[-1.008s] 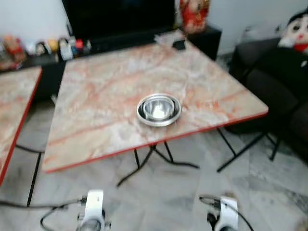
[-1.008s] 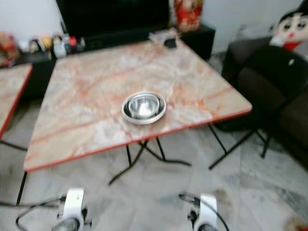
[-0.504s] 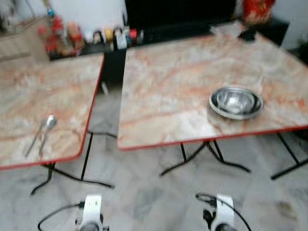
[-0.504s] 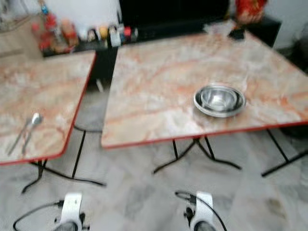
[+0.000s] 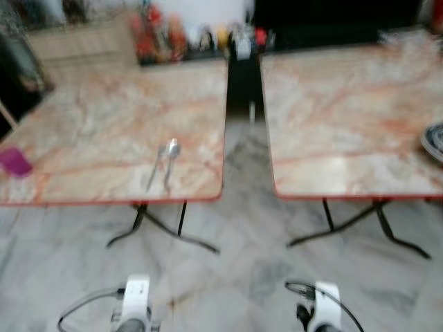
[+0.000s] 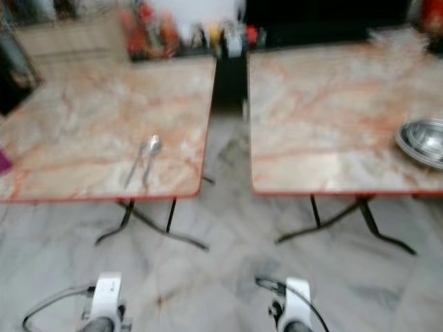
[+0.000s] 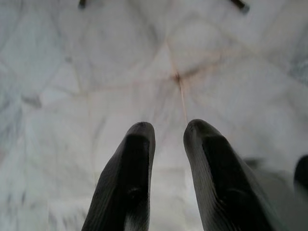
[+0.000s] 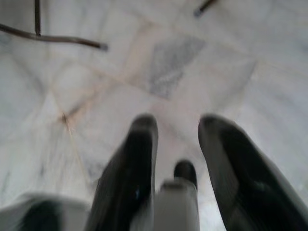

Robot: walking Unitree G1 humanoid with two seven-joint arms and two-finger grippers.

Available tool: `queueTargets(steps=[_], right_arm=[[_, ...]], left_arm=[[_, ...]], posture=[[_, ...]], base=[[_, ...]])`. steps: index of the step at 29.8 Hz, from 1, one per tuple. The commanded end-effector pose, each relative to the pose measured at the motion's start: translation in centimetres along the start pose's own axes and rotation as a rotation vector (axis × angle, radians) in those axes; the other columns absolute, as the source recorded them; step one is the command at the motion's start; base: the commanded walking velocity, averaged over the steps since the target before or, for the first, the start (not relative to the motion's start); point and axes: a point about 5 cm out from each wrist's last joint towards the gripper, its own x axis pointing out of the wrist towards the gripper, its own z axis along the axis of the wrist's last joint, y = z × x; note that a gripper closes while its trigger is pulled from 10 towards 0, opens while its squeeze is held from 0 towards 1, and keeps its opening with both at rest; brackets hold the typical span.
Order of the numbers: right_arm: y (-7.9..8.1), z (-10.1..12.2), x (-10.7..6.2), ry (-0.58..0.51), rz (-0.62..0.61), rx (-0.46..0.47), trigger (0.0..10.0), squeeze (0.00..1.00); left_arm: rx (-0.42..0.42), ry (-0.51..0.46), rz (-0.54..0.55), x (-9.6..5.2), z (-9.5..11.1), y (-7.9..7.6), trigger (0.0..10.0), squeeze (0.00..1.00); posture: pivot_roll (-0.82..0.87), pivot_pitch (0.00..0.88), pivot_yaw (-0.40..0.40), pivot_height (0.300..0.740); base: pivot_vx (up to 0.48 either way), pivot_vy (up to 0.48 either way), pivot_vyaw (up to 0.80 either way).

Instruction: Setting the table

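**Two marble-topped tables, cutlery on one, steel bowls on the other**

The pale grey marble-tile floor [image 5: 242,277] spreads across the lower part of the head views, and both arms hang low over it. Above it stand two folding tables with pinkish marble-pattern tops and red edges, set side by side with a narrow gap between them. The left table [image 5: 90,117] is the one more fully in sight; the right table [image 6: 325,111] runs off the picture's edge. Both rest on crossed black metal legs (the whole scene is somewhat blurred).

Behind the tables runs a low dark cabinet [image 5: 239,76] with a row of small colourful figurines and bottles [image 5: 201,38] along its top; they are too blurred to name singly.

On the right table, near its front right part, sit stacked steel bowls [image 6: 423,142]. On the left table, toward its front right corner, lie a spoon [image 5: 170,160] and a second slim utensil [image 5: 155,168] just beside it, both pointing roughly away from the robot. A small purple object [image 5: 14,162] sits near that table's left edge.

The left gripper [image 7: 166,132] points down at the bare floor, its two black fingers slightly apart and holding nothing. The right gripper [image 8: 177,127] also hangs over the floor, fingers parted wider and empty.
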Motion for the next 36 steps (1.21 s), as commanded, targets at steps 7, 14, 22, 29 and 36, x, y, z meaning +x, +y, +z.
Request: queueTargets(steps=[7,14,22,29,36], right_arm=[[1.46,0.41,0.25,-0.014,0.033,0.011,10.0,0.0],[1.65,0.25,0.24,-0.012,0.033,0.017,10.0,0.0],[1.6,0.06,0.2,-0.008,0.028,0.028,10.0,0.0],[1.51,0.19,0.21,-0.014,0.024,0.015,10.0,0.0],[1.55,0.38,0.25,-0.022,0.019,0.033,10.0,0.0]], left_arm=[[0.033,-0.001,0.02,0.05,0.04,1.12,10.0,0.0],[0.029,-0.017,0.017,0.12,0.47,1.19,10.0,0.0],[0.068,-0.021,-0.02,0.14,0.62,0.47,10.0,0.0],[0.046,-0.022,-0.014,0.16,0.73,0.48,10.0,0.0],[0.04,-0.023,-0.017,0.15,0.7,0.44,10.0,0.0]], posture=[[-0.19,0.0,0.09,0.74],[-0.18,0.0,0.091,0.74],[-0.18,0.0,0.093,0.74],[-0.18,0.0,0.088,0.74],[-0.18,0.0,0.088,0.74]], base=[[0.0,0.48,0.0],[0.0,0.469,0.0],[0.0,0.051,0.0],[0.0,0.0,0.0],[0.213,0.0,0.0]])
